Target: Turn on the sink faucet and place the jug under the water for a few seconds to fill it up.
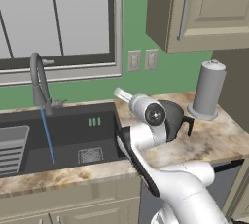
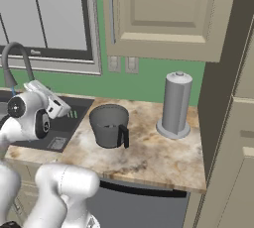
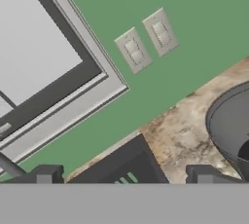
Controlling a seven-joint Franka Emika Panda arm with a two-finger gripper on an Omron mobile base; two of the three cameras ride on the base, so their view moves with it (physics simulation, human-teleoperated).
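The tall grey sink faucet (image 1: 38, 79) arches over the dark sink (image 1: 73, 130), and a thin blue stream of water (image 1: 47, 138) falls from its spout to the basin floor. To the right of the sink, the dark grey jug (image 2: 109, 123) stands upright on the marble counter, handle toward the front right. In the left base view my arm partly hides the jug (image 1: 176, 115). My gripper (image 1: 118, 92) hovers near the sink's back right corner, left of the jug and apart from it, pointing at the green wall. Its fingertips (image 3: 46, 175) stand wide open with nothing between them; the jug's rim (image 3: 228, 125) is at the right.
A light-grey paper-towel roll (image 1: 208, 90) stands on its stand at the counter's back right. Two wall outlets (image 3: 146, 43) sit on the green wall beside the window frame (image 1: 63, 67). Cabinets (image 2: 163, 14) hang above the counter. A ribbed rack (image 1: 12, 147) lies in the sink's left part.
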